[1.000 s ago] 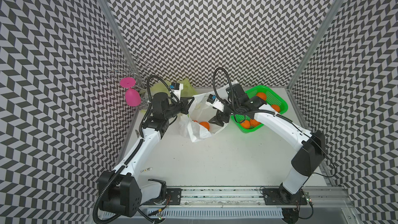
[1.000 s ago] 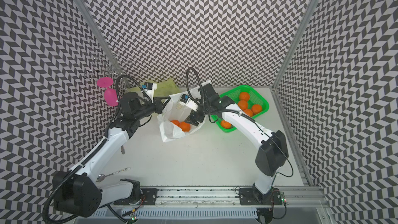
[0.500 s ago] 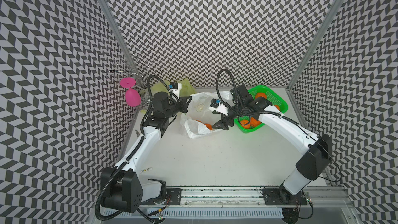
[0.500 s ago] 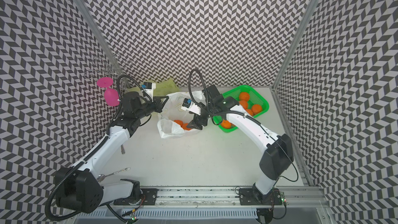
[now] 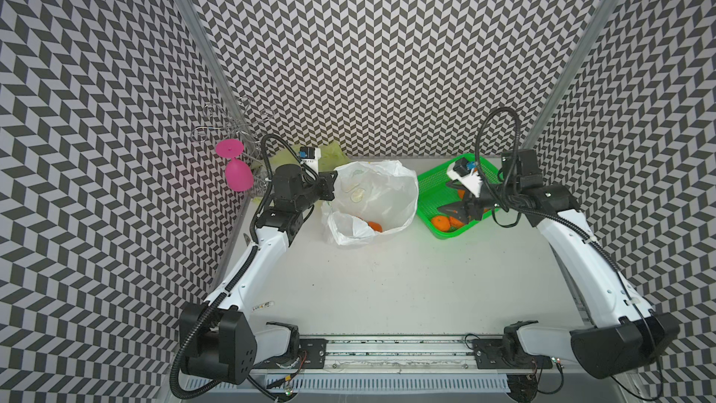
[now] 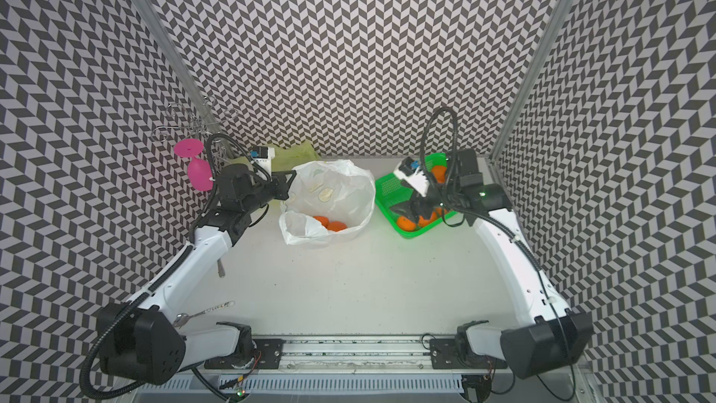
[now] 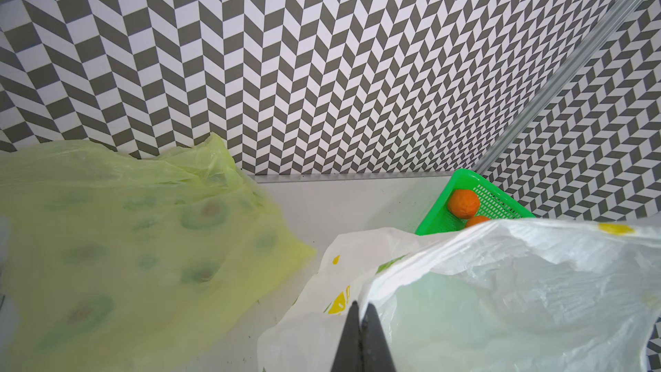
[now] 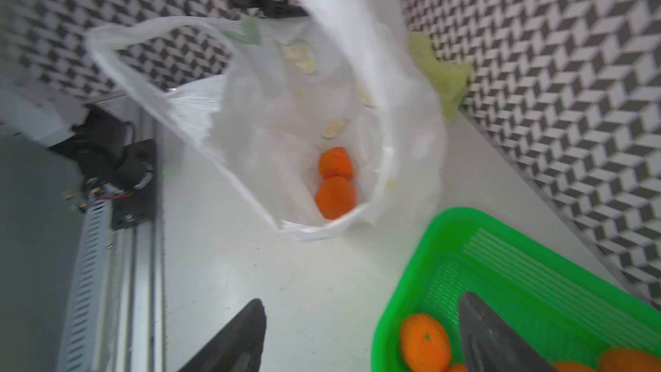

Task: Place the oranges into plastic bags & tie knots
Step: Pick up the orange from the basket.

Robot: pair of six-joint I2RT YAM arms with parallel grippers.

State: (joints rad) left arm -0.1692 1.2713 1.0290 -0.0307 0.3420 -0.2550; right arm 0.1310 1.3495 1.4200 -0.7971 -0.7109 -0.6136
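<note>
- Moved since the earlier frames: the right gripper (image 5: 453, 214) has left the mouth of the white bag (image 5: 372, 195) and now hangs clear of that bag, above the green basket (image 5: 432, 189) standing just beside it; the left gripper (image 5: 329, 188) stays at the white bag's rim, on the side away from the green basket.
- Top views: the white bag (image 6: 341, 191) stands on the table (image 6: 348, 284) with its mouth open; two oranges (image 6: 327, 222) lie touching each other inside the white bag; more oranges (image 6: 406, 222) lie in the green basket (image 6: 387, 188), partly hidden by the right gripper (image 6: 410, 209); the yellow-green bag (image 6: 298, 151) lies behind the white bag, near the left gripper (image 6: 288, 184).
- Left wrist view: the left gripper (image 7: 361, 307) has its fingers pressed together, with the film of the white bag (image 7: 500, 298) pinched between them; the yellow-green bag (image 7: 125, 227) lies just beside the white bag; the green basket (image 7: 500, 205) shows beyond the white bag, with oranges (image 7: 464, 203) in it.
- Right wrist view (blurred): the right gripper (image 8: 361, 298) has its fingers spread wide, with nothing between them; one finger is over the bare table beside the white bag (image 8: 286, 119), the other is over the green basket (image 8: 500, 263), near oranges (image 8: 425, 341); two oranges (image 8: 336, 177) rest at the bottom of the white bag.
</note>
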